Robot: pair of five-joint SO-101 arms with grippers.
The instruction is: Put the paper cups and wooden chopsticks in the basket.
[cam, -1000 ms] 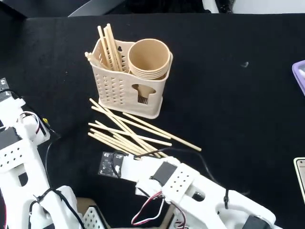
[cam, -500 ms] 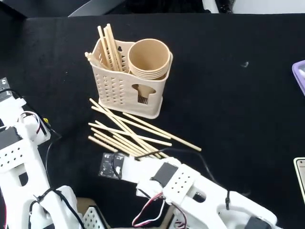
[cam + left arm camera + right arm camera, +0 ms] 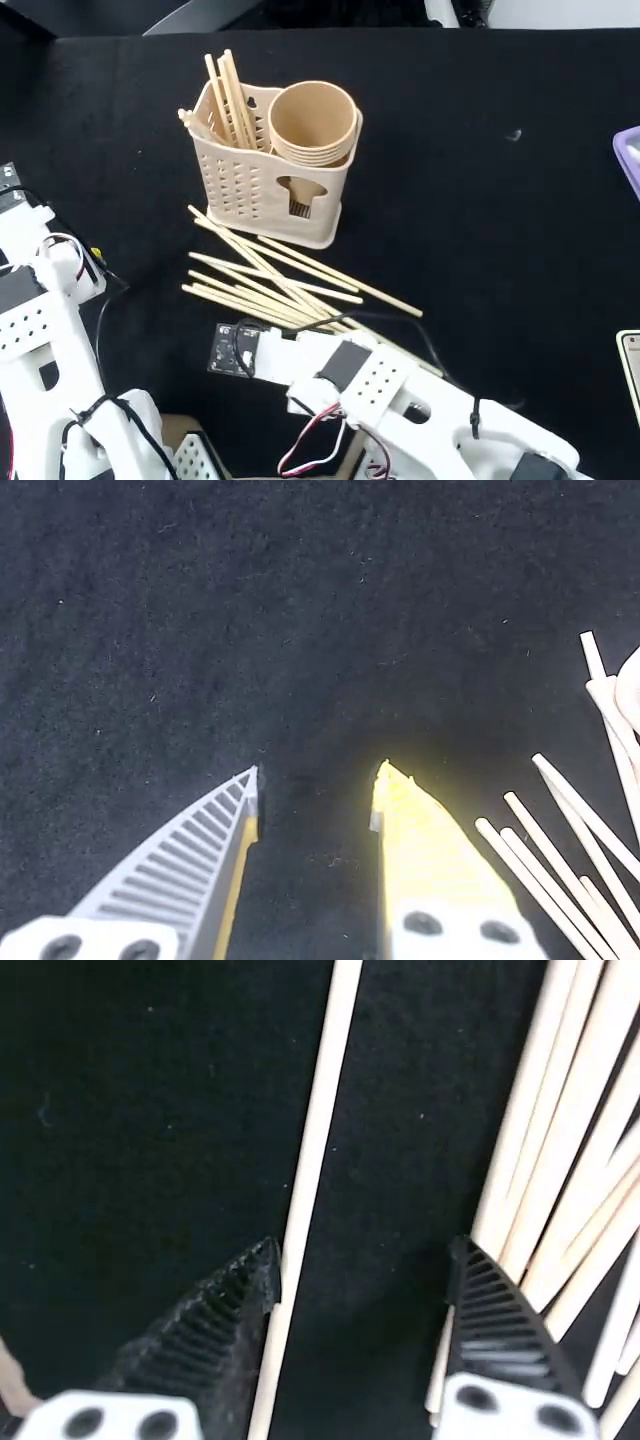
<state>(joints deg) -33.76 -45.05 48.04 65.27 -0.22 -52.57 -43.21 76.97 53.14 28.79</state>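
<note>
Loosely, smooth chopsticks (image 3: 262,296) fan across black felt (image 3: 500,250) beside the perforated basket (image 3: 245,190); right gripper (image 3: 366,1250) gapes over them, left gripper (image 3: 315,780) over bare felt.

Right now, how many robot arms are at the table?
2: one white robot arm at the table's near-left corner, the other arm beside it, its open claw over loose wooden chopsticks.

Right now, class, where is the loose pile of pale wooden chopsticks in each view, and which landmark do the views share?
High view: chopsticks between the beige slotted basket and the right arm.
Left wrist view: chopsticks, ends first, beside the left gripper.
Right wrist view: chopsticks beside each finger of the right gripper.
Shared landmark: the black cloth.
</note>
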